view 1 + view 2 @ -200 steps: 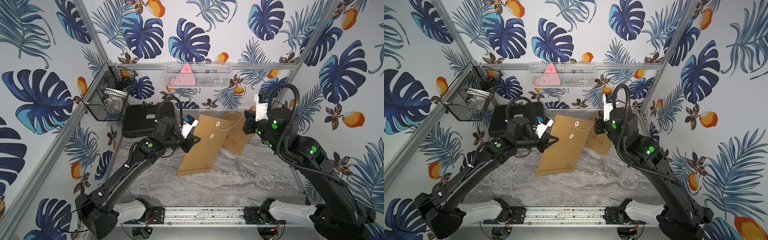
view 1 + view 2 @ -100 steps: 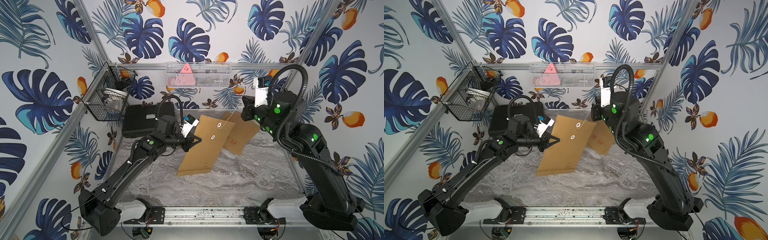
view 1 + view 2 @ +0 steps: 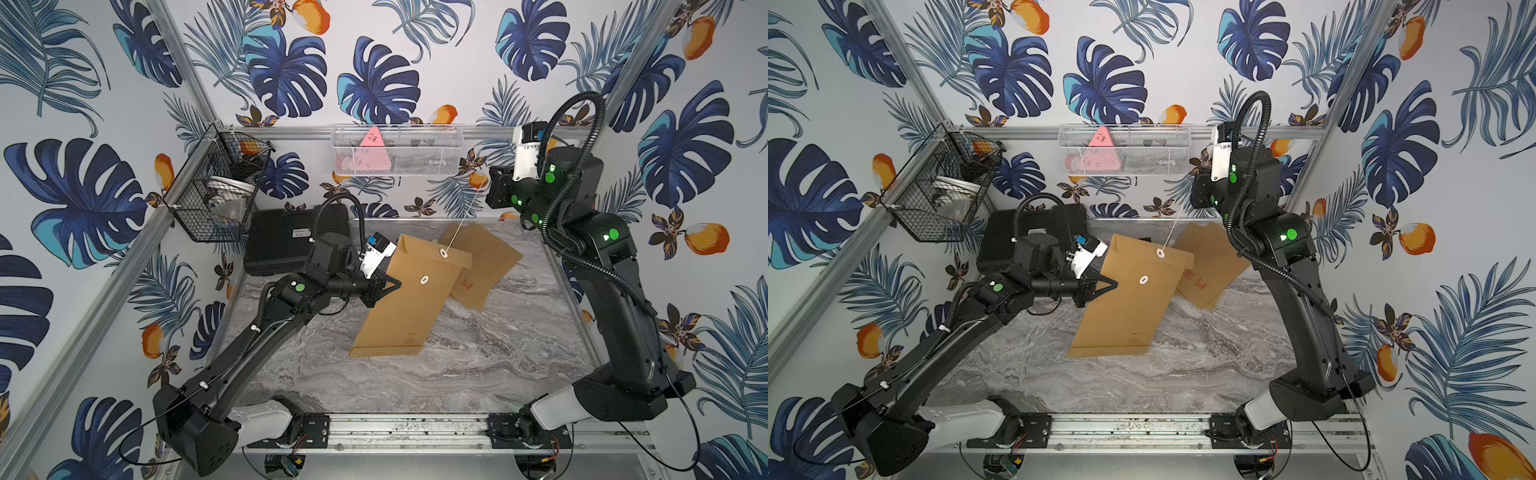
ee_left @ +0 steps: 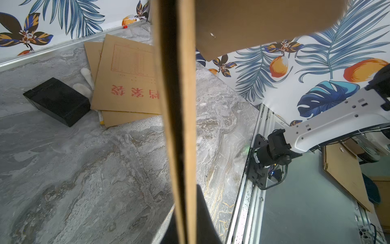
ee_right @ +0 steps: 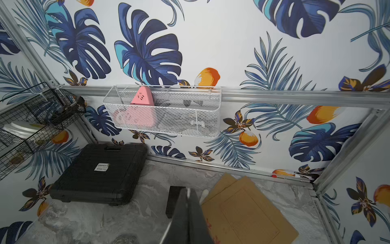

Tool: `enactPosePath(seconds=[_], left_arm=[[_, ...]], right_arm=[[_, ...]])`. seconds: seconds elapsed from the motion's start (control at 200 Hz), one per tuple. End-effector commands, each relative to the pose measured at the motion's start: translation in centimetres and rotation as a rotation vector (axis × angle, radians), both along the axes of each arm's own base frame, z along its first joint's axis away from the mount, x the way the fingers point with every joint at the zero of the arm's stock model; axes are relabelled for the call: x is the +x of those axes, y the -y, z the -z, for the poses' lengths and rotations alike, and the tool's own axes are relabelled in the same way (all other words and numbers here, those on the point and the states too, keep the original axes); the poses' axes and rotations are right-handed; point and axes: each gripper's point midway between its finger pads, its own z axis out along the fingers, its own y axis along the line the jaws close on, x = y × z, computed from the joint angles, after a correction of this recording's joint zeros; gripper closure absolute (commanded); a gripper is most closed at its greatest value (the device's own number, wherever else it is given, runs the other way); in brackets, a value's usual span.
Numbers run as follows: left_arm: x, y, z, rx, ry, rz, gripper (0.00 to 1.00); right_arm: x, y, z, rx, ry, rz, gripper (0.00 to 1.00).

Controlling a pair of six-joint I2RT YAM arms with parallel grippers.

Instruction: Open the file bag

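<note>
The file bag is a flat rectangle of matte brown kraft paper. It stands tilted above the grey veined marble tabletop, with its lower short edge down by the stone and its flap end raised toward the back wall. The left gripper is clamped narrowly on the bag's long left edge. In the left wrist view that edge runs as a thin brown strip between the dark fingers, and a broad sheet of the same paper juts out near the top.

Two small white round discs sit on the bag's face, one on the flap and one lower on the body. A thin white string runs in a straight line from the flap disc up to the right gripper, which hangs high near the back wall. Its jaws are pressed together on the string's end, and the right wrist view shows the black fingers closed to a wedge.

Two more kraft file bags lie flat and overlapping behind the held one, printed in red. A small black box rests just beside them. A ribbed black plastic tool case sits at the back left. A white mesh basket holding a pink triangular object hangs on the rear rail, and a black wire basket hangs on the left.
</note>
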Motion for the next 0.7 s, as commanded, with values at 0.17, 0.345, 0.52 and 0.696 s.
enactPosePath(seconds=[0.17,0.345,0.52,0.696], left_arm=[[-1.1,0.5,-1.0,-0.015,0.022,0.079,1.0],[-1.9,0.8,-1.7,-0.033,0.029,0.129,1.0],[-2.7,1.2,-3.2,-0.079,0.048,0.169,1.0],[-3.9,1.8,-4.8,-0.152,0.059,0.238,1.0]], right_arm=[[2.6,0.7,1.9,0.036,-0.079,-0.053,1.0],[3.8,-0.7,4.2,0.075,-0.17,-0.194,1.0],[3.6,-4.1,8.2,0.135,-0.292,-0.384,1.0],[3.2,-7.3,12.1,0.201,-0.407,-0.572,1.0]])
